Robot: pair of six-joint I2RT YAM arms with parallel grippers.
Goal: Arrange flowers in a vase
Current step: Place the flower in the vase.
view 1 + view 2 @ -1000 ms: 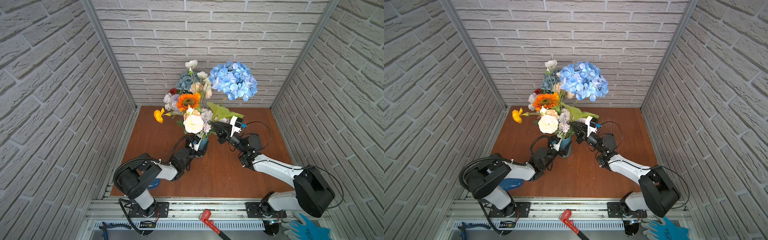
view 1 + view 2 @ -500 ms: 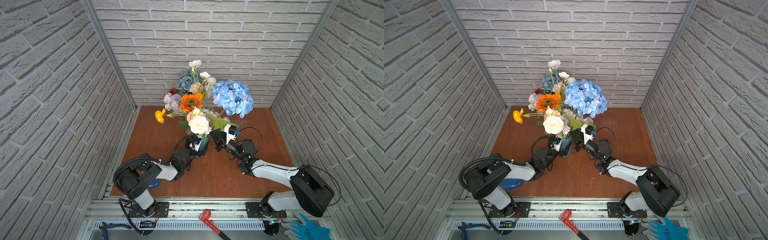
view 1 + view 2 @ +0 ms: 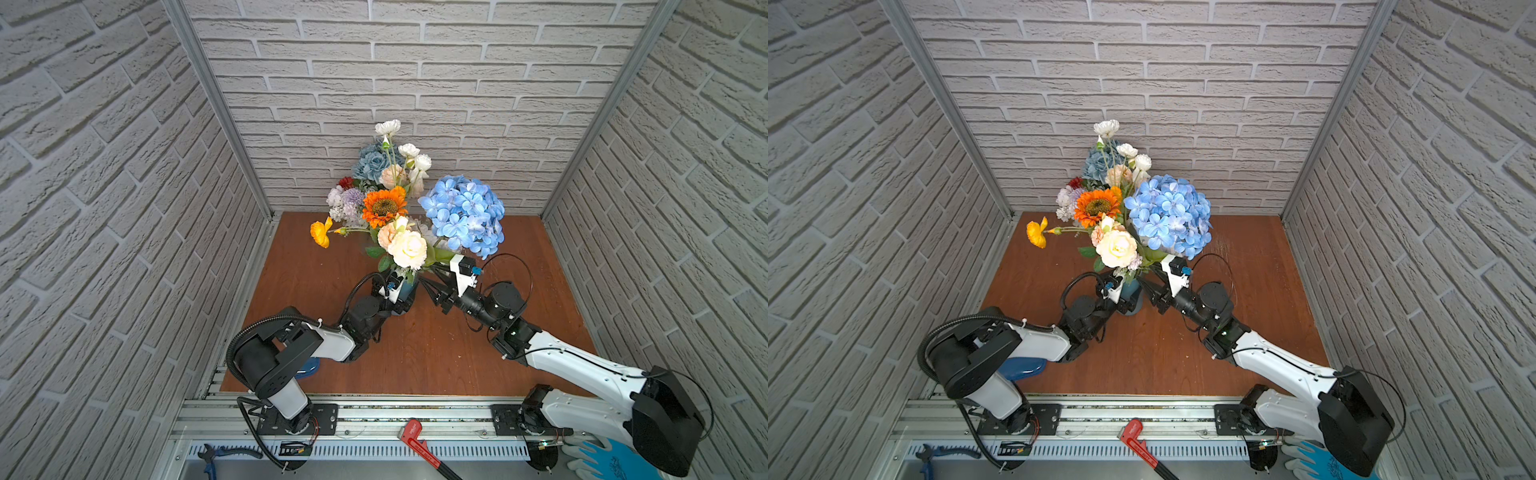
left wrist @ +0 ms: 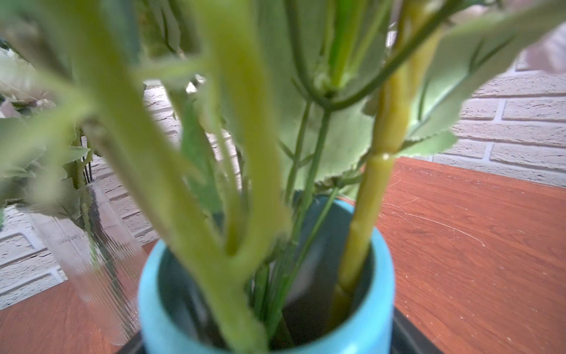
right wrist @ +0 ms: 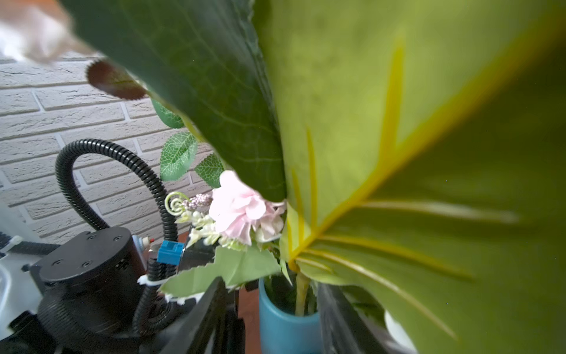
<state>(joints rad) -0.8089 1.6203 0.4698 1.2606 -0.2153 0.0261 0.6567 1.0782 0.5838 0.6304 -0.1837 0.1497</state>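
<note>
I'm seeing the right jaws (image 3: 430, 282) standing parted and gripping nothing. A thick yellow-green stem (image 5: 301, 291) is running between them down into the teal vase (image 4: 379, 306). The left jaws (image 3: 401, 297) are clamping that vase from its near-left side, around mid-tabletop (image 3: 311, 316).

The flowers (image 3: 384, 205) are standing in the vase. A cream rose (image 3: 409, 249) is overhanging the left jaws, and the blue hydrangea (image 3: 463, 214) is leaning far and right. A broad leaf (image 5: 398, 153) is blocking most of the right wrist view, and blurred stems are crowding the left wrist view.

A ribbed glass vase (image 4: 88, 245) holding more stems is standing just beyond the teal one. A red pipe wrench (image 3: 417, 440) and a blue glove (image 3: 602, 461) are lying off the near edge.
</note>
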